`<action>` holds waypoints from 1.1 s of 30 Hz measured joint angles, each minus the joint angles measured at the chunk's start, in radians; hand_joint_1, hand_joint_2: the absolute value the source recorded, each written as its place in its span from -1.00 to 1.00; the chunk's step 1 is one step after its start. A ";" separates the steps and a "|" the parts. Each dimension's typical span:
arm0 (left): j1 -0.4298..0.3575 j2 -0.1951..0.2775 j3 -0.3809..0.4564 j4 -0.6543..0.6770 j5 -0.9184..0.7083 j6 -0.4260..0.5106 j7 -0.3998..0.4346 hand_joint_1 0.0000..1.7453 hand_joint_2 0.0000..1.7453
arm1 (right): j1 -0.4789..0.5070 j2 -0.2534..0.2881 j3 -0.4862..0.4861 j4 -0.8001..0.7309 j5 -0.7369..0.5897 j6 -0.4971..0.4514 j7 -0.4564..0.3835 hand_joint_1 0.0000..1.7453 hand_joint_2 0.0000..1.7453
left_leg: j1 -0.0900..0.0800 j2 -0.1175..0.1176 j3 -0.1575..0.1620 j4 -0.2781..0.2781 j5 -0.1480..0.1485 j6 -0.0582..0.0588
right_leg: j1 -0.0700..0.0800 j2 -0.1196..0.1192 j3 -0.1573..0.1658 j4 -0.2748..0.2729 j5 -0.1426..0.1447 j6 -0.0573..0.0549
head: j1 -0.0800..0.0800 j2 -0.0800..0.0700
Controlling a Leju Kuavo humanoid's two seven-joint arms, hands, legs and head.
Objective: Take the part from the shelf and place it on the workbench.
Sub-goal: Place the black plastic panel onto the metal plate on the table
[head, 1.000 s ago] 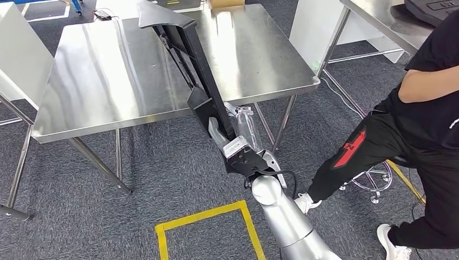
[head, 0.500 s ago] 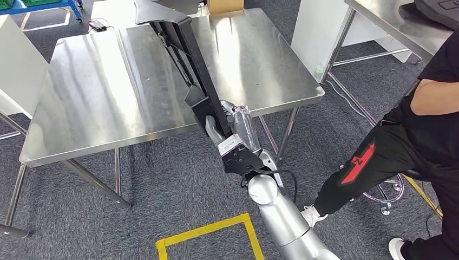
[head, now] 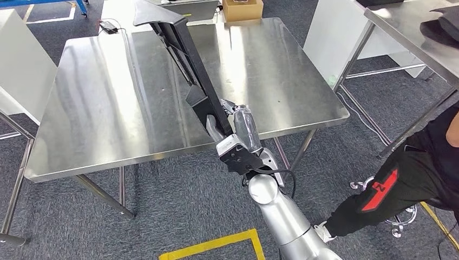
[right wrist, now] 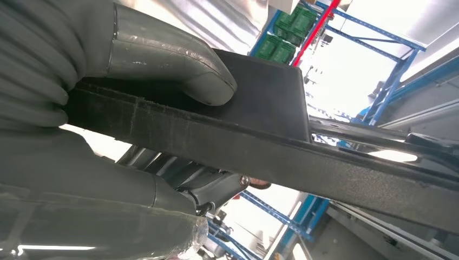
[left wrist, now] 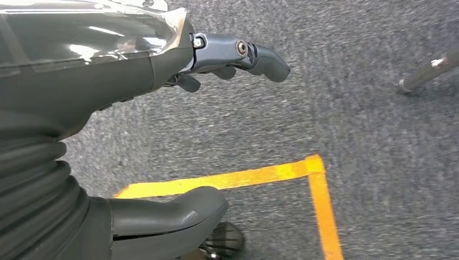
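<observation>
Clamping the long black part (head: 187,70), the right robot hand (head: 234,127) holds it over the steel counter (head: 108,108); lowering and release likely come next.

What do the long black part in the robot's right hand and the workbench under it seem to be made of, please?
The part looks like black moulded plastic, possibly coated metal: its matt surface shows a fine grain in the right wrist view. The workbench looks like brushed stainless steel: silver, with streaky, blurred reflections. The right hand grips the part.
</observation>
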 joint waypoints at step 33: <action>-0.035 -0.015 -0.025 0.003 -0.021 0.005 0.036 -1.00 1.00 | -0.126 -0.016 0.044 0.074 0.415 -0.087 0.178 1.00 1.00 | 0.000 0.003 -0.065 -0.005 0.054 0.001 | -0.003 0.000 0.005 0.006 0.019 0.001 | -0.001 0.000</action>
